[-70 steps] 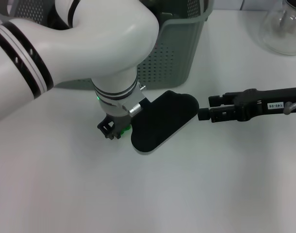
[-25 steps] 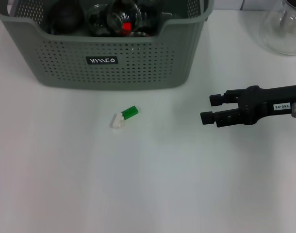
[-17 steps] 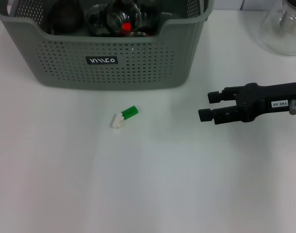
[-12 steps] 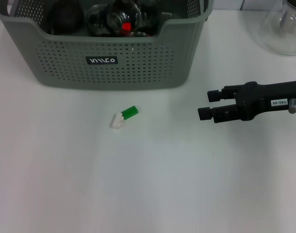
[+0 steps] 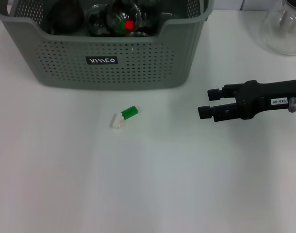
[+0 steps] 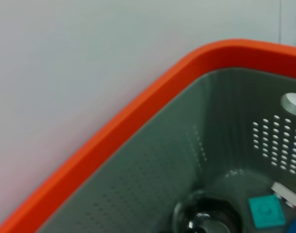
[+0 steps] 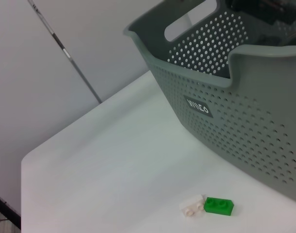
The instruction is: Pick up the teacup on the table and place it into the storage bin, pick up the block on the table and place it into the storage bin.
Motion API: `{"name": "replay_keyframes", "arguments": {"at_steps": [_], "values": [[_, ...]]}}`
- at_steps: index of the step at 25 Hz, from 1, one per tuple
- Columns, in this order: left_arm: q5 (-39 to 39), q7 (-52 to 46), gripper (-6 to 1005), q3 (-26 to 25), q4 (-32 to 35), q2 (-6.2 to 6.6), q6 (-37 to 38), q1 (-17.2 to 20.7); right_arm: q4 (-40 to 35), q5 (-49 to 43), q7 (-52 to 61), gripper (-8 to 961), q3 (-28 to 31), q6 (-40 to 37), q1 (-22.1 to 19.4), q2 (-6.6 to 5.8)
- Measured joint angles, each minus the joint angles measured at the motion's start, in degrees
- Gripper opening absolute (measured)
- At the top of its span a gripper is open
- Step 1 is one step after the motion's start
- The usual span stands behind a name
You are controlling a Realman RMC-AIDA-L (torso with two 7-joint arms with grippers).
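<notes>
Desk: white surface carrying all items listed below.

Storage bin: grey-green plastic basket with perforated walls, dipped front rim and a black label with white marks, standing at the far left-centre of the desk in the head view. Dark rounded glass items and a small red-and-green piece lay inside; whether one of them was the teacup could not be told. The right wrist view showed the same bin with a handle slot in its end wall.

Block: a green brick joined to a white brick, lying flat on the desk in front of the bin, near its front wall but not touching it, and not yet in the bin. In the right wrist view the block lay just before the bin's labelled wall.

Right tool: black, reaching in from the right edge of the head view, well to the right of the block and clear of the bin. Its two fingers stood parted with a visible gap, grasping nothing.

Left tool: not seen in any view; its state could not be told. The left wrist view showed an orange-rimmed container with a grey-green perforated interior, a dark glass item and coloured bricks inside it, against a pale wall.

Glass vessel: clear, rounded, at the far right corner of the desk.
</notes>
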Motion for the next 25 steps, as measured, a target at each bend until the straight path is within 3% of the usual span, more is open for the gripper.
{"name": "replay_keyframes", "arguments": {"at_steps": [2,6,9,11,12,13,14,15,21,25], "values": [[-0.10,0.19,593,-0.16,3.71,-0.46,0.37,1.58,-0.01,0.00,-0.02,857,0.00,0.00,0.03,0.00],[-6.82,2.25,747,-2.30,19.99,-2.19,4.88,8.04,0.01,0.01,-0.05,856,0.04,-0.03,0.06,0.00],[-20.41,5.75,814,-4.91,32.28,-2.25,11.67,13.46,-0.01,0.00,-0.06,856,0.03,0.13,0.04,-0.02],[-34.90,10.46,842,-8.10,38.49,-1.55,19.34,17.06,-0.02,0.00,-0.09,856,0.03,0.18,0.03,-0.05],[-39.74,12.65,839,-9.23,40.12,-1.30,22.20,18.20,-0.03,0.00,-0.12,856,0.02,0.19,0.06,-0.05],[-39.74,12.65,836,-9.23,40.12,-1.30,22.20,18.20,-0.06,0.00,-0.16,856,0.02,0.21,0.09,-0.06],[-48.25,18.59,833,-10.71,42.32,-1.02,29.81,20.71,-0.08,0.00,-0.17,856,0.02,0.23,0.11,-0.07],[-50.16,20.15,833,-10.99,42.88,-0.97,31.90,21.38,-0.09,0.00,-0.19,856,0.02,0.25,0.13,-0.06],[-51.78,23.86,832,-8.61,46.14,-2.11,53.41,23.34,0.15,0.23,0.62,856,0.65,1.01,0.16,-0.18],[-44.71,25.71,832,-3.93,44.80,-2.63,57.44,23.94,0.71,0.26,0.67,856,1.20,1.83,0.22,-0.06]]}}
